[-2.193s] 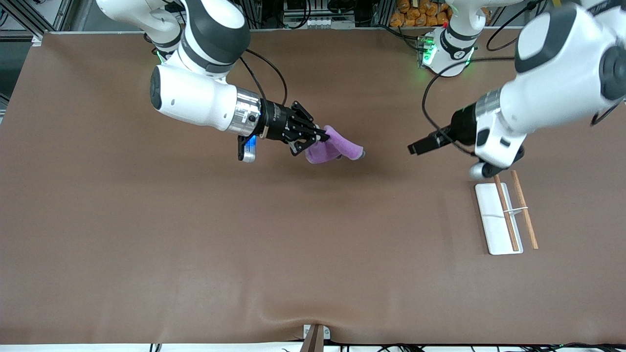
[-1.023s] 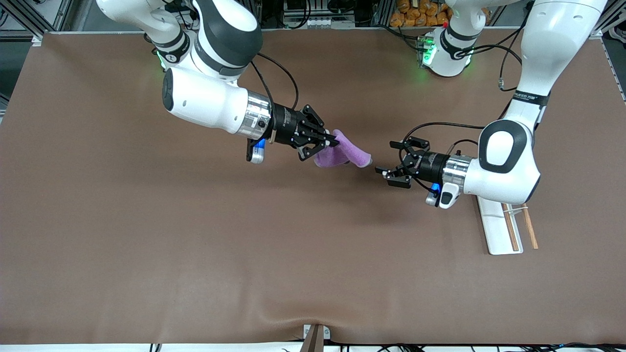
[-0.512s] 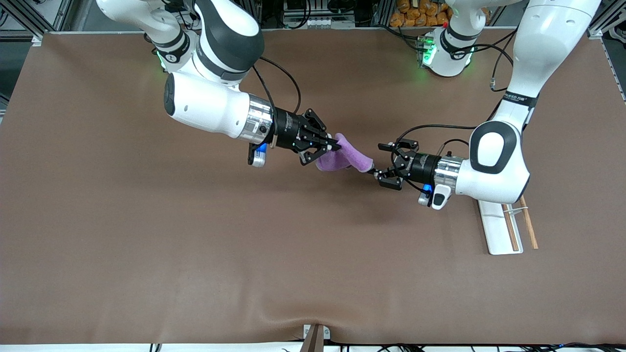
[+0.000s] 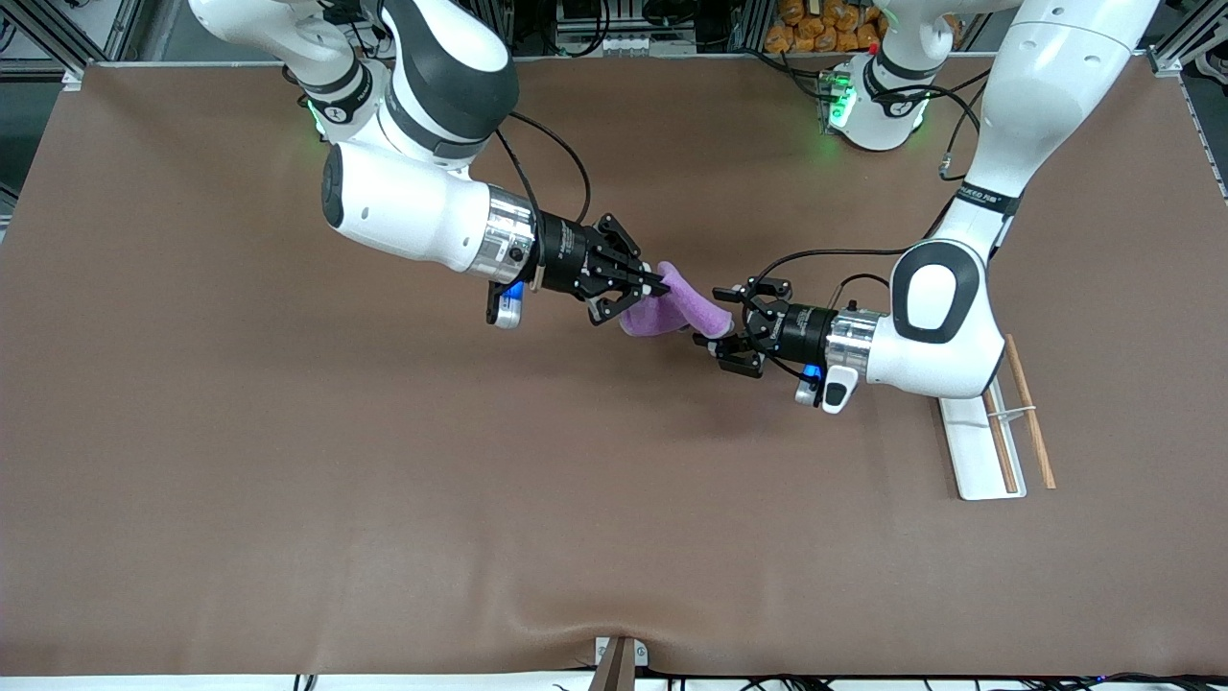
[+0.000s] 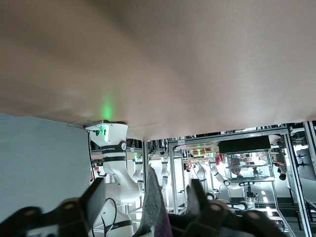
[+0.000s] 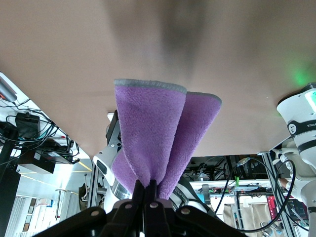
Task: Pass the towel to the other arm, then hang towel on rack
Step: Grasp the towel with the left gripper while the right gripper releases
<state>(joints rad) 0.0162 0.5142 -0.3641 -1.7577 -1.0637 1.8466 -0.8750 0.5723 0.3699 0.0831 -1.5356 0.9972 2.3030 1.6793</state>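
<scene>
Above the middle of the tabletop (image 4: 288, 499) the handover step is in hand. The right pincer (image 4: 645, 284), reaching from about ten o'clock in the front view, is clenched on one end of the towel (image 4: 683, 309), which is held up in the air over the tabletop's centre. The left pincer (image 4: 726, 331), coming in from about three o'clock, has its fingers (image 5: 94, 200) parted on either side of the towel's free end; in the left wrist view the cloth's edge hangs between them, and I cannot tell whether they touch it yet.

My reading is that the next move calls for the left pincer to clamp firmly on that free end before the right one lets go, then carry the cloth toward the rack (image 4: 998, 432), which lies at about four o'clock from the towel, well apart from it, toward the left arm's end of the tabletop.

The towel is soft, fuzzy purple fleece with a thin grey hem, folded into two drooping lobes. The rack is a flat white rectangular plate with two thin wooden rods joined by a slim white bracket. The tabletop is smooth matt brown
</scene>
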